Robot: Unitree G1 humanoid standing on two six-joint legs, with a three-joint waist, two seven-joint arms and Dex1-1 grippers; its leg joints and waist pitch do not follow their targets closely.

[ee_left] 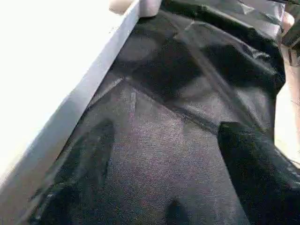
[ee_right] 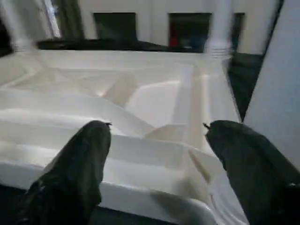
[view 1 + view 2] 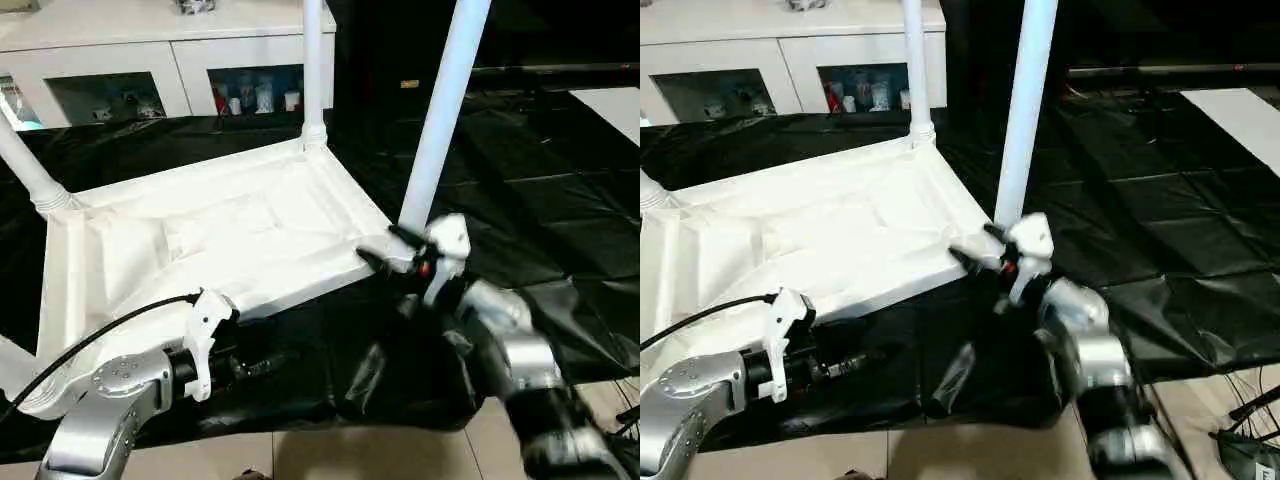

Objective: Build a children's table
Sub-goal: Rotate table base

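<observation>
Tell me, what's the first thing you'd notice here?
A big white plastic table top lies upside down on the black-draped work table, with long white tubular legs sticking straight up from its corners. The robot's right gripper sits open at the near corner, beside one leg, and the left gripper hovers by the front edge.

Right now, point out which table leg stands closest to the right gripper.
The leg at the tabletop's near right corner, rising right beside the open right gripper. The other upright legs stand at the far corners.
</observation>
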